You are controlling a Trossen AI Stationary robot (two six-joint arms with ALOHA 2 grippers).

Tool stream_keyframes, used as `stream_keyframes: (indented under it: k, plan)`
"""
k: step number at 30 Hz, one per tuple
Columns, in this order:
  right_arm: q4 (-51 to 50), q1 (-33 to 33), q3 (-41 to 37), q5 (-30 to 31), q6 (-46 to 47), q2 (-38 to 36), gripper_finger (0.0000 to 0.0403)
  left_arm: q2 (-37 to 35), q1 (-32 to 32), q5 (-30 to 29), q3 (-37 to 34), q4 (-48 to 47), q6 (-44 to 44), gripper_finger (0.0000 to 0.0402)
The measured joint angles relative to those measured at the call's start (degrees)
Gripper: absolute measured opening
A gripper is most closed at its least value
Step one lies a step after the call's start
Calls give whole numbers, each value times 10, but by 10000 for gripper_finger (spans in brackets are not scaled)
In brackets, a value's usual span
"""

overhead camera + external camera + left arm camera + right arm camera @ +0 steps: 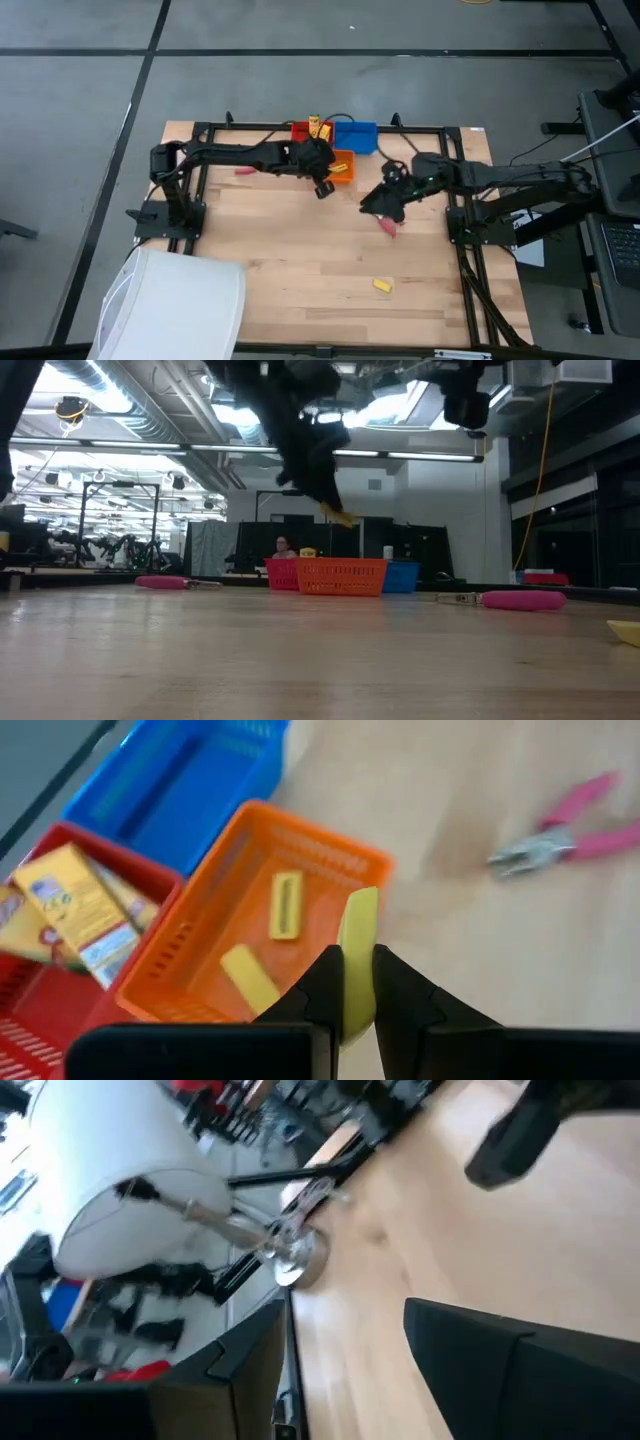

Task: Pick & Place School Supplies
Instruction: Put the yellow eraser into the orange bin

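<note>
Item: yellow eraser block [358,955], clamped in the left hand [349,982] above the orange bin [180,960] at the worktop's far edge; best carried well inside the rim before letting go, so it drops beside the two yellow blocks already there. Right hand [345,1370]: fingers apart, empty, just right of the table's centre above pink-handled pliers [385,227]. Unclear: the pliers, half covered from above.

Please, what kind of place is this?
Probably a robotics lab or workshop: a wooden table carrying two robot arms, exposed ceiling ducts overhead, and more equipment racks behind.
</note>
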Motion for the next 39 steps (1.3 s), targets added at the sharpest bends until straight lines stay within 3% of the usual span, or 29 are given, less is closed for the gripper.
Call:
stream_keyframes:
  k: [10, 14, 19, 22, 27, 31, 35, 39]
  plan:
    - [-104, 44, -1, 95, 14, -51, 194, 3, 76, 45, -67, 110, -52, 29]
    - [-106, 56, -1, 108, 16, -55, 194, 9, 102, 83, -86, 135, -87, 77]
    - [-117, 60, -1, 117, 17, -55, 194, 9, 115, 87, -89, 144, -96, 158]
    - [-135, 60, -1, 117, 17, -55, 194, 10, 115, 128, -89, 169, -85, 193]
    - [-250, 94, -1, 117, 18, -54, 194, -7, 101, 205, -89, 157, -87, 216]
    - [-273, 150, -23, 114, 47, -52, 194, -37, 57, 251, -89, 113, -100, 215]
    - [-239, 226, -75, 96, 107, -47, 194, -77, -26, 227, -89, 63, -122, 210]
    - [-161, 304, -127, 91, 203, -21, 194, -122, -130, 88, -89, 28, -152, 205]
